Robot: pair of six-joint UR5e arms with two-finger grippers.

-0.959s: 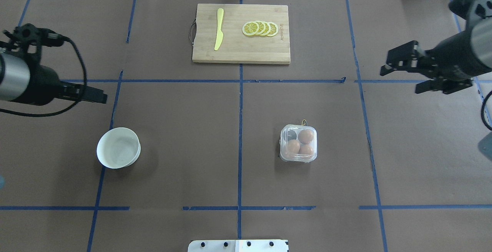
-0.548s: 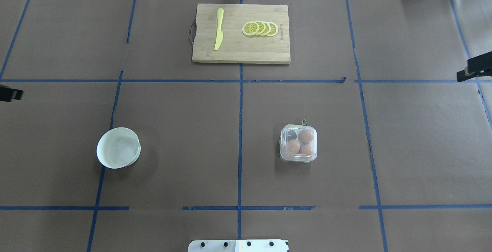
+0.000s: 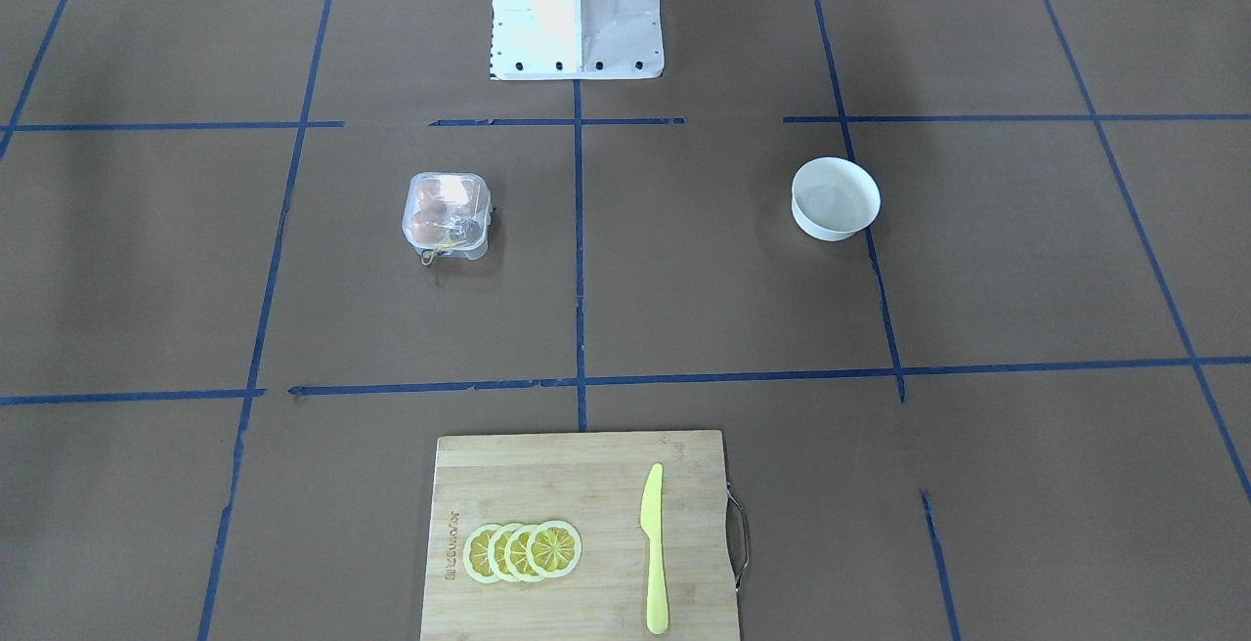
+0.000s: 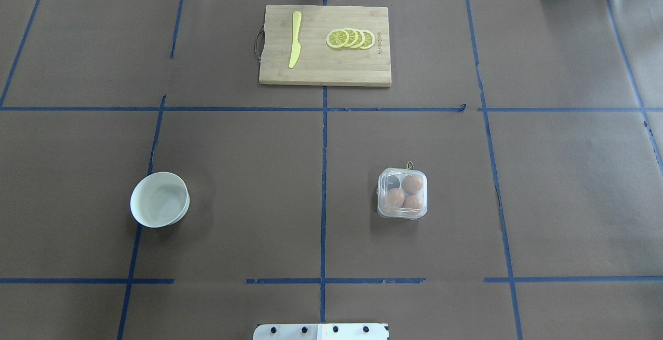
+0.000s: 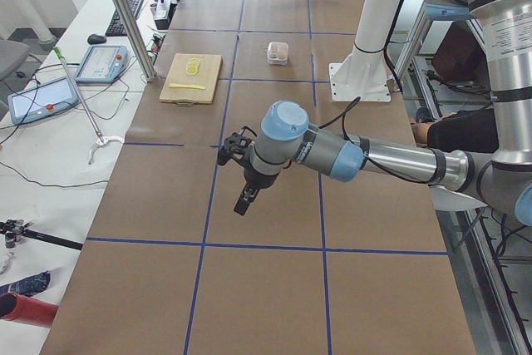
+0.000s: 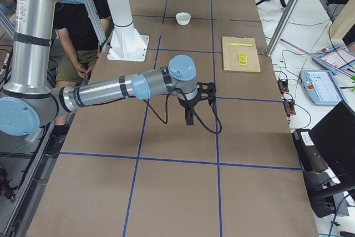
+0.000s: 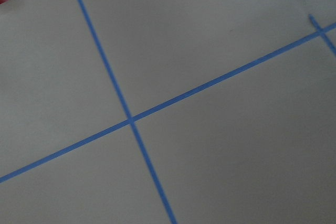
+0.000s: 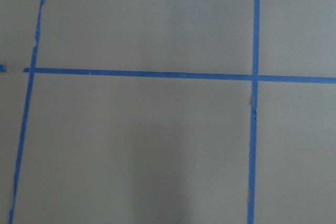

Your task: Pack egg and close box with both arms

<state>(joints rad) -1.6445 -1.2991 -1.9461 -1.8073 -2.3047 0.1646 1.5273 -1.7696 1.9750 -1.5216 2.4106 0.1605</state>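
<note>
Moved: the left arm [image 5: 391, 158] and right arm [image 6: 105, 92] have left the overhead view. A second ago each reached in from its own side, half a second ago only black tips showed at the two edges, and now neither shows there.
Unmoved: bowl, board and box lie just where they lay a second ago.
Left arm: in the left side view it stretches out high over bare brown surface [image 4: 248, 174], well apart from the box.
Left claw [image 5: 244, 204]: points down, above the surface. It shows only from the side, so whether its fingers are apart or together cannot be told.
Bowl [image 4: 159, 200]: white, upright, left of the middle tape line, on a blue line.
Board [image 4: 321, 73]: wooden, at the far middle. A yellow knife [image 4: 294, 39] lies on its left half and a fan of lemon slices [image 4: 350, 38] on its right.
Box [image 4: 402, 194]: right of the middle line, on the near half of the surface, its clear lid down. Three of its four cups each hold an egg [image 4: 412, 184], and its yellow string [image 4: 409, 164] lies at the far side.
Right arm: in the right side view it reaches out over the surface, far from the box.
Right claw [image 6: 189, 120]: hangs downward above a blue line. Its fingers' state cannot be told from the side.
</note>
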